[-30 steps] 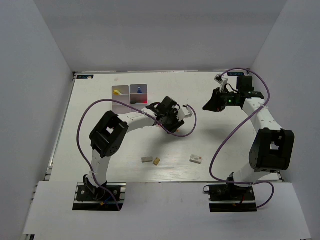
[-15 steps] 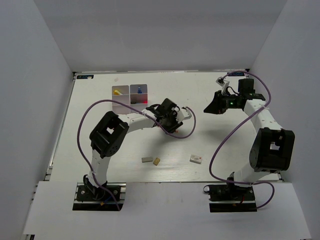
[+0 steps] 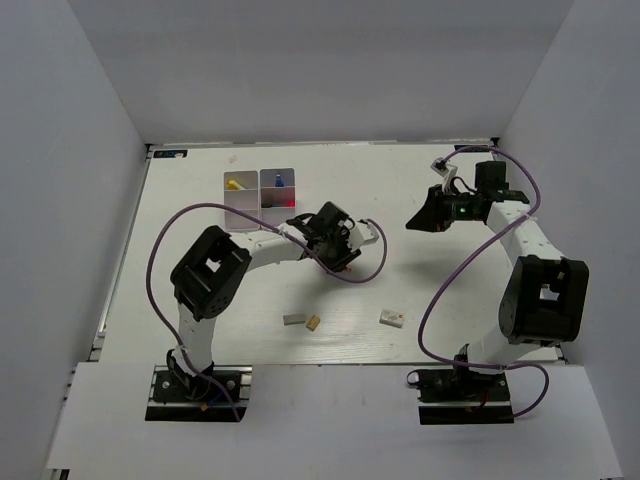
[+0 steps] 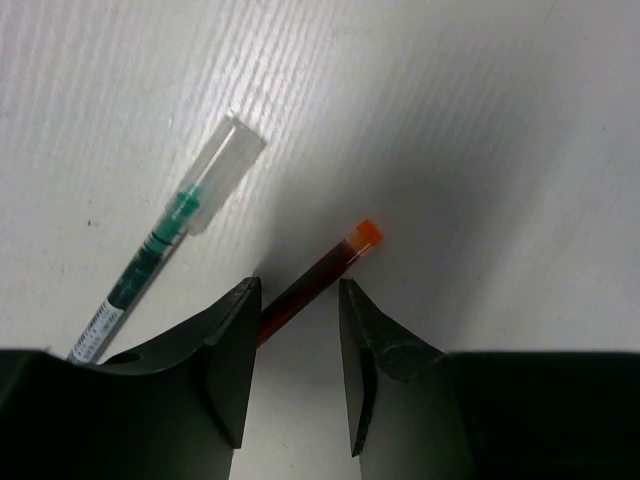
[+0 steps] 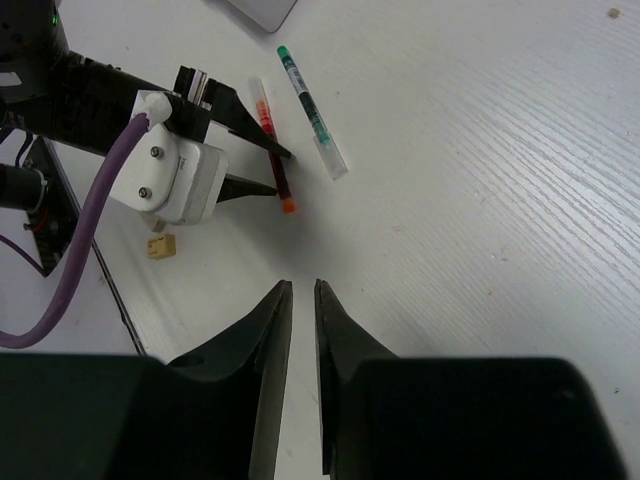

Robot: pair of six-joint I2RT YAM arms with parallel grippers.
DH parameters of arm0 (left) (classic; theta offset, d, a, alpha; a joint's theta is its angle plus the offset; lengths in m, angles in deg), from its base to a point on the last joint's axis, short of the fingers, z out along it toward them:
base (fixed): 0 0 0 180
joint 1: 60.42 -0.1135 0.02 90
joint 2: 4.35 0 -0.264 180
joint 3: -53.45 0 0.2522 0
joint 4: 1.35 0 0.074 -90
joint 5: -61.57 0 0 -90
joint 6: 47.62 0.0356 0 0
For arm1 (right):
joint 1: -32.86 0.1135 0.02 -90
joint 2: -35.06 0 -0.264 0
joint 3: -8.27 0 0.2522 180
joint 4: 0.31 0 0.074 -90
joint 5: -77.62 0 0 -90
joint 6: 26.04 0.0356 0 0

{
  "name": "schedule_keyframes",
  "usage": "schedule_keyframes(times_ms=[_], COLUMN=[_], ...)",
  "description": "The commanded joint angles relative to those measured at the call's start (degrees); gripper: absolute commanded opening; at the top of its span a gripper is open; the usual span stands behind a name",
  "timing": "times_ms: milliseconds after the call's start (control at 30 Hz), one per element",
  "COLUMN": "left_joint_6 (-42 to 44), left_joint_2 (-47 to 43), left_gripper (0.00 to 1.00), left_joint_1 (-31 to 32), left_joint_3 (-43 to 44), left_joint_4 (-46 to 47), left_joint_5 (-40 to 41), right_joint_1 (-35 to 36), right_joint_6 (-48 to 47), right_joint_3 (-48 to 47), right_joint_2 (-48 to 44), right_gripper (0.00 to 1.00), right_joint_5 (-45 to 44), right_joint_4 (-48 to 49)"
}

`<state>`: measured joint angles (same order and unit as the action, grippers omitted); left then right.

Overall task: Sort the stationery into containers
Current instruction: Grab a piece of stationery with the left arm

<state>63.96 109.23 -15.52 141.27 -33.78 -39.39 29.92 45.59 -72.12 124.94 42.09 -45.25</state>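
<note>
- Top: left tool (image 3: 345, 252) is down on the counter (image 3: 450, 290) near the organiser (image 3: 260, 197). Erasers (image 3: 314, 323) lie loose.
- Left wrist: jaws released, straddling the red pen (image 4: 330, 262), with the green pen (image 4: 165, 240) beside it.
- Right wrist: right tool (image 5: 300, 290) is clenched, empty and apart.
- Likely next: clench, lift, carry to the organiser.

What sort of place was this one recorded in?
Most likely a lab robot test cell: a white table boxed in by plain walls, two arms bolted at its near edge, and only an organiser and a few stationery pieces laid out.
</note>
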Motion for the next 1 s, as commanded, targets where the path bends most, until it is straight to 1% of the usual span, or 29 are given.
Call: schedule_keyframes(times_ms=[0,33,100,133,167,233,300,433,500,567,667,700,767,800,867,933,967], left_joint_6=[0.39,0.39,0.39,-0.74,-1.45,-2.68,-4.35,-4.97,-5.5,-5.5,-6.03,-6.55,-6.55,-6.55,-6.55,-7.08,-7.69], left_joint_2=[-0.2,-0.2,0.94,2.33,3.04,4.36,5.42,6.47,7.53,10.16,13.41,13.42,14.04,14.04,14.04,12.64,12.02], left_gripper=[0.48,0.48,0.44,0.4,0.31,0.25,0.25,0.25,0.25,0.25,0.25,0.24,0.18,0.11,0.05,0.0,0.0], left_joint_1=[1.85,1.85,3.08,3.08,3.78,4.58,5.71,6.25,6.25,6.25,6.25,6.25,6.25,6.25,6.25,6.25,6.25], left_joint_3=[-4.01,-4.01,-3.23,-2.53,-2.52,-1.9,-1.9,-1.29,0.81,2.57,3.63,4.24,4.25,4.86,5.99,7.93,8.72], left_joint_4=[-10.41,-12.59,-15.67,-18.21,-19.37,-21.39,-23.59,-26.05,-28.86,-31.93,-34.14,-34.75,-34.76,-34.76,-34.76,-34.76,-34.76], left_joint_5=[2.87,3.4,4.11,4.71,5.59,6.38,7.79,8.85,8.85,8.85,8.32,7.8,7.28,7.27,6.66,6.65,5.87], right_joint_1=[-0.14,-0.14,-0.14,-0.14,-0.14,-0.22,-0.14,-0.14,-0.22,-0.14,-0.14,-0.14,-0.05,-0.14,-0.22,-0.14,-0.22], right_joint_6=[0.44,0.44,0.7,1.05,1.14,1.67,1.67,1.85,2.02,2.2,2.29,2.37,2.29,2.37,2.37,2.55,2.81], right_joint_3=[0.36,0.54,0.63,0.8,0.8,0.71,0.54,0.71,0.97,1.15,1.33,1.33,1.33,1.59,1.68,1.94,1.77], right_joint_2=[-2.35,-2.52,-2.52,-2.61,-2.52,-2.7,-2.52,-2.61,-2.79,-2.79,-2.96,-2.96,-3.23,-3.49,-3.49,-3.4,-3.49], right_gripper=[0.21,0.21,0.21,0.21,0.21,0.21,0.21,0.21,0.21,0.21,0.21,0.21,0.21,0.21,0.21,0.21,0.21], right_joint_5=[2.21,2.21,2.3,2.39,2.39,2.56,2.91,3.0,3.0,3.09,3.18,3.35,3.18,3.09,2.92,2.92,3.09], right_joint_4=[1.38,1.3,1.56,1.65,2.08,2.35,2.26,2.35,2.53,2.79,3.05,2.97,2.88,2.79,2.97,3.05,3.14])
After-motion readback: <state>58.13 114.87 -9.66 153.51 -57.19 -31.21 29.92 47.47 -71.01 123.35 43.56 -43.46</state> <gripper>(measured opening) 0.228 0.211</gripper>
